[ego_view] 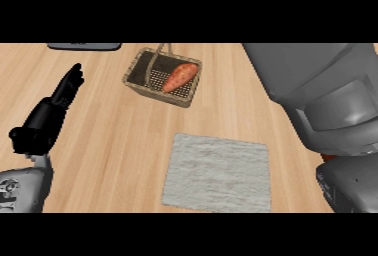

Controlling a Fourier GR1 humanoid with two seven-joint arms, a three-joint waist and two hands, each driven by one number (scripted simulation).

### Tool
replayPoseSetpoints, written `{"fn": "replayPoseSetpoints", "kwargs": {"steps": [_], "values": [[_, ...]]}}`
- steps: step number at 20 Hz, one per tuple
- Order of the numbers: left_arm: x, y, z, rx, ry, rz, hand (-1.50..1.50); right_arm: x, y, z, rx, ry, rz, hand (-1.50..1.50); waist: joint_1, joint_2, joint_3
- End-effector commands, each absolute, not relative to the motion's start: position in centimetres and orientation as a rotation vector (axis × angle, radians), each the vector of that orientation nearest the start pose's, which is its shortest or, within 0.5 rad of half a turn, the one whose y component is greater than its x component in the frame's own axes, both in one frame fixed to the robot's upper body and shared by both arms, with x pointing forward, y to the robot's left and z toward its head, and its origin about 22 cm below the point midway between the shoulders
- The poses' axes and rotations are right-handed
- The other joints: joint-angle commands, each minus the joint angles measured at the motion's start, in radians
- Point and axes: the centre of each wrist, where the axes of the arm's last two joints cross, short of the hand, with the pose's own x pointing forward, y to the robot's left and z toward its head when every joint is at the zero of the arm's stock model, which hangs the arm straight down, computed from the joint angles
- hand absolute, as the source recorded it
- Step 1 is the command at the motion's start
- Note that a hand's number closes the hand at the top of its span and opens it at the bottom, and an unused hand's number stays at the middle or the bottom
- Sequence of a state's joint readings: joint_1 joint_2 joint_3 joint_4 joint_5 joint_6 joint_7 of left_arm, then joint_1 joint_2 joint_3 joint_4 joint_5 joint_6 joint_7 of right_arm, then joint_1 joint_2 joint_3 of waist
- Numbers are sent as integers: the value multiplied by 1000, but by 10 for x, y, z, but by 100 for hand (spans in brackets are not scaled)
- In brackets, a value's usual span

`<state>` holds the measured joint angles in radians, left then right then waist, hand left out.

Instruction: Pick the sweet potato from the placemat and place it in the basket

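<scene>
The sweet potato [181,77] lies inside the wicker basket [145,85], slanting from the basket's near-left side up toward its far-right corner, with its upper tip resting near the rim. The basket stands on the wooden counter [111,140] toward the far side, a little left of centre, and its thin handle [157,56] arches over the left part of the opening.

The pale grey placemat [216,173] sits nearer, just right of centre, with nothing lying on it. It is well apart from the basket.

The left hand [53,114] shows at the left side of the view, above the counter, its black fingers [72,81] straight and pointing toward the far side. It holds nothing and is apart from the basket.

The right arm [325,95] fills the right side as a large grey shape. Its hand cannot be made out, so whether its fingers are spread or curled cannot be told.

A dark grey flat object [84,46] is cut off at the far edge of the counter, left of the basket.
</scene>
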<state>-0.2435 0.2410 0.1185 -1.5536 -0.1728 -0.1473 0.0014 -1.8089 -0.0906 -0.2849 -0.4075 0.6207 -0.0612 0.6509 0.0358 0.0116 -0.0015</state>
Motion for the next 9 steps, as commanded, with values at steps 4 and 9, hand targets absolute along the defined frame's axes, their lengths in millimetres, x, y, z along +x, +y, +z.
{"fn": "replayPoseSetpoints", "kwargs": {"steps": [4,9], "values": [[297,289,74,286,-1736,-397,0,440,-70,397,-565,-1563,118,-150,-25,-5,1],[289,281,78,285,-1722,-372,0,455,-136,382,-619,-1586,-32,-150,-28,-10,2]]}}
